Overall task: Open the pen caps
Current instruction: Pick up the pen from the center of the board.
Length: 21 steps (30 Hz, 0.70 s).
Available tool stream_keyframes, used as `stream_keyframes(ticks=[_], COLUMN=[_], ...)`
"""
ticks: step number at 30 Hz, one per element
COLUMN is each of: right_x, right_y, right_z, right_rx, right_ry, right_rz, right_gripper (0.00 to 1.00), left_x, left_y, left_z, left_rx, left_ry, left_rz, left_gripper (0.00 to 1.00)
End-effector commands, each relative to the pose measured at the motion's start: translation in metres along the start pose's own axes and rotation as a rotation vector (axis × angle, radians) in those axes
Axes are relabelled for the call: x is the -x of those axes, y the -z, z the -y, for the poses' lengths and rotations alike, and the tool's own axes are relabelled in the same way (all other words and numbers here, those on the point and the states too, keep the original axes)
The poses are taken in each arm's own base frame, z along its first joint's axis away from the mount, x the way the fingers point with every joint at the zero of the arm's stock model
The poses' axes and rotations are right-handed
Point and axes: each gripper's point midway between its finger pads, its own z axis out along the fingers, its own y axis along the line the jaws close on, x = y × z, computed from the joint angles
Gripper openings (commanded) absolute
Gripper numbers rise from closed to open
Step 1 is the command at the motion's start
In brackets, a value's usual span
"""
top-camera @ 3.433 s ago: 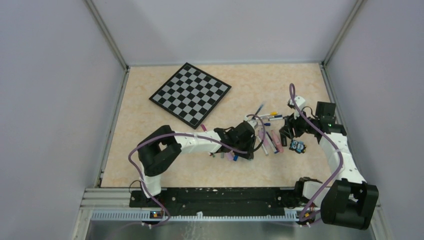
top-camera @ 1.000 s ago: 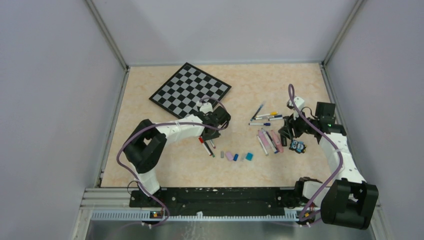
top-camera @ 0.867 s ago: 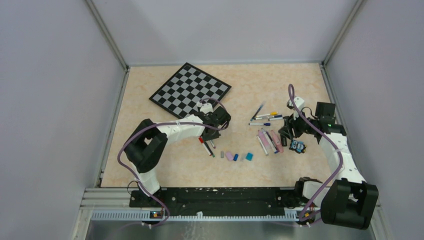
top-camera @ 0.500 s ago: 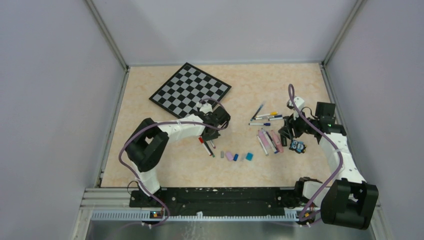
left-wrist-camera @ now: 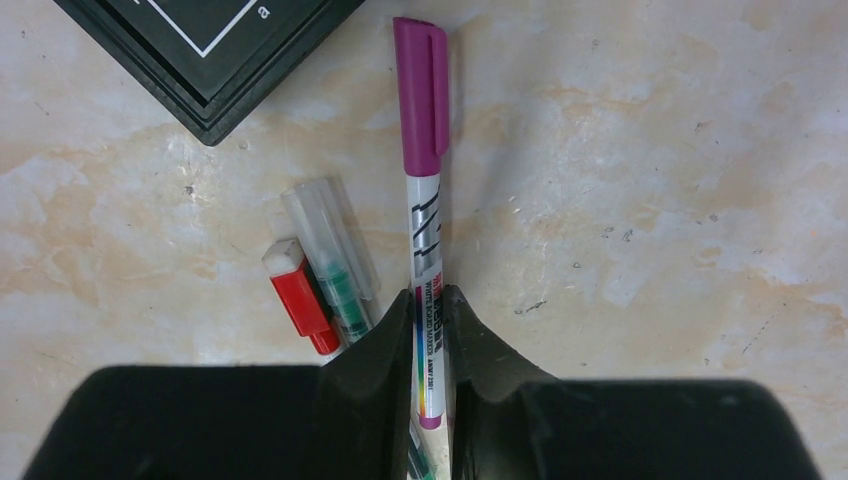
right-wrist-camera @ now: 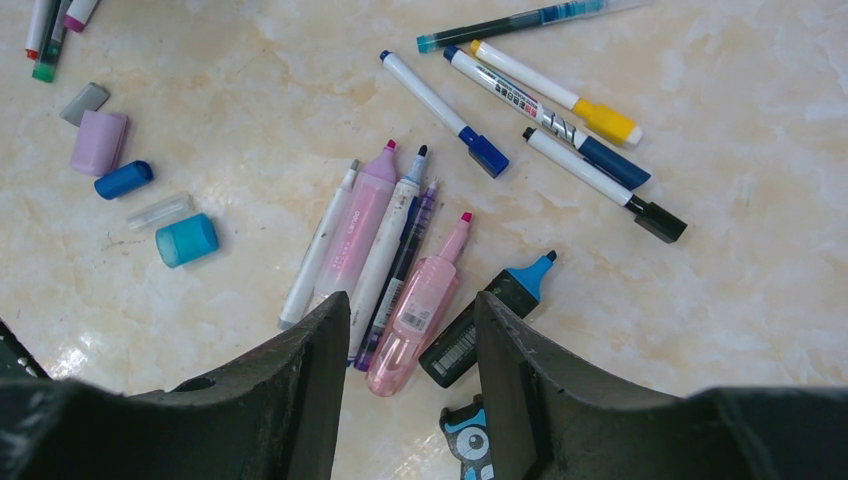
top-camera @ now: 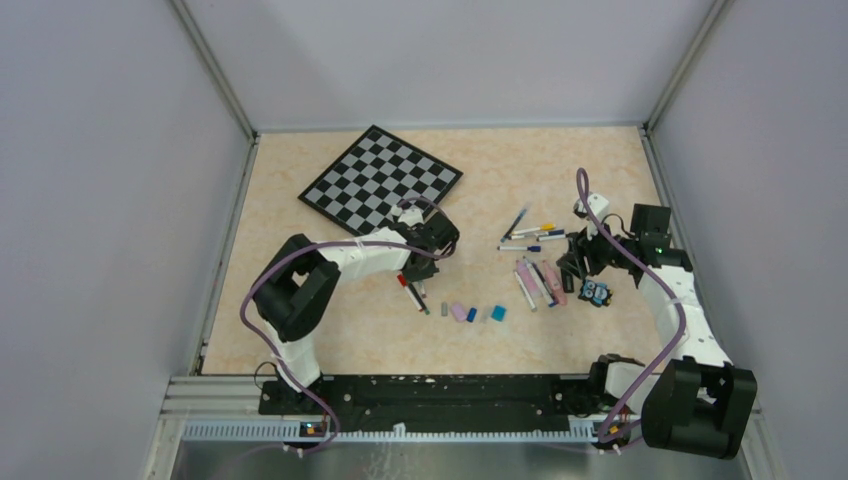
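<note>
The left gripper (left-wrist-camera: 428, 302) pinched the barrel of a white pen (left-wrist-camera: 425, 225) just off the near corner of the checkered board (left-wrist-camera: 200, 45). Its two fingers pressed on the barrel's sides, well back from the magenta cap (left-wrist-camera: 421, 95). The cap was on, pointed toward the board and clear of the fingers. The hold appeared chosen to leave that end free for a second claw to pull. Alongside the pen lay a red-capped pen (left-wrist-camera: 297, 300) and a green pen under a clear cap (left-wrist-camera: 333, 240), close against each other on the table (top-camera: 520, 170).

Well to the right of the board, the right gripper (right-wrist-camera: 412, 310) hung with its jaws spread and nothing between them. It was above a bundle of highlighters and pens (right-wrist-camera: 385, 250) with bare tips. Between that bundle and the board sat a short row of loose caps: grey (right-wrist-camera: 84, 103), lilac (right-wrist-camera: 98, 142), blue (right-wrist-camera: 124, 179), clear (right-wrist-camera: 160, 211) and teal (right-wrist-camera: 186, 240). They were seemingly kept in one spot, away from the pens not yet opened. Beyond the bundle, about level with the board's near corner, lay four thin pens (right-wrist-camera: 560, 130) with blue, yellow and black caps on. A small owl-like figure (right-wrist-camera: 468, 445) stood just beside the right gripper, on the side away from the board.
</note>
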Motion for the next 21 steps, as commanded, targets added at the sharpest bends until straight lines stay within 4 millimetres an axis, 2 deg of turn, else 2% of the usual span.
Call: stream_keyframes(ticks=[1, 6, 10, 13, 16, 19, 21], right_x=[0.003, 0.003, 0.003, 0.004, 0.006, 0.010, 0.014], right_y=[-0.001, -0.001, -0.001, -0.001, 0.000, 0.000, 0.000], right_z=[0.003, 0.003, 0.001, 0.001, -0.002, -0.008, -0.015], right_rx=[-0.001, 0.000, 0.006, 0.010, 0.022, 0.049, 0.083], right_ry=[0.026, 0.027, 0.025, 0.026, 0.027, 0.021, 0.013], right_rz=[0.018, 0.018, 0.020, 0.023, 0.032, 0.052, 0.075], right_gripper=[0.48, 0.48, 0.48, 0.48, 0.48, 0.48, 0.48], left_x=[-0.008, -0.008, 0.001, 0.014, 0.026, 0.030, 0.025], left_y=[-0.005, -0.002, 0.012, 0.027, 0.045, 0.068, 0.082], left_z=[0.000, 0.009, 0.027, 0.034, 0.042, 0.054, 0.058], left_rx=[0.007, -0.053, -0.191, -0.281, -0.376, -0.522, -0.649], left_ry=[0.000, -0.025, -0.030, -0.028, -0.020, -0.033, -0.042], left_rz=[-0.039, -0.052, -0.006, 0.058, 0.119, 0.161, 0.188], left_gripper=[0.18, 0.13, 0.05, 0.00, 0.00, 0.00, 0.00])
